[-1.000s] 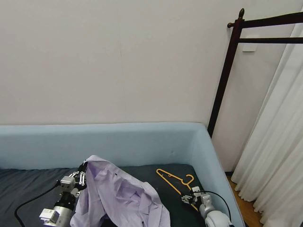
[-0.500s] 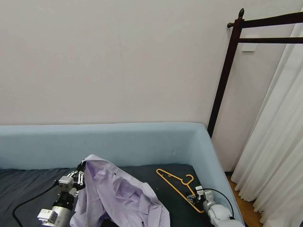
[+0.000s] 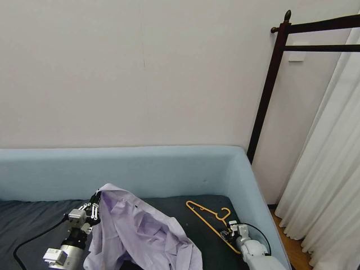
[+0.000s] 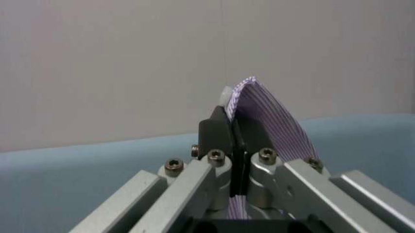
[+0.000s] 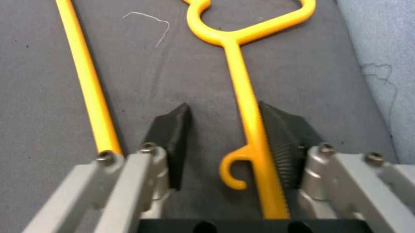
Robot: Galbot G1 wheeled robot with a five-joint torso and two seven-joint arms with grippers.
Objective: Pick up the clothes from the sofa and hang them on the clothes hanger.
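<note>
The light blue sofa (image 3: 169, 169) has a dark grey seat closed in by its backrest and its right armrest, and two things lie on that seat. The lilac striped shirt (image 3: 146, 230) is heaped left of the middle, and its upper edge is raised into a peak. The left pincer (image 3: 93, 205) is clamped on that peak. In the left wrist view, the left pincer (image 4: 232, 141) has its black pads pressed together with a fold of the shirt (image 4: 266, 111) between them, and the cloth arches above the tips.

The yellow plastic clothes hanger (image 3: 205, 212) lies flat on the seat near the right armrest, apart from the shirt. The right pincer (image 3: 230, 229) is low at the hanger's near end. In the right wrist view, the right pincer (image 5: 227, 136) is partly open astride one arm of the hanger (image 5: 243, 97). That arm lies just beside one ribbed pad, and whether they touch cannot be told.

The dark wooden clothes rack (image 3: 270, 84) stands beyond the armrest, next to a white curtain (image 3: 332, 169).
</note>
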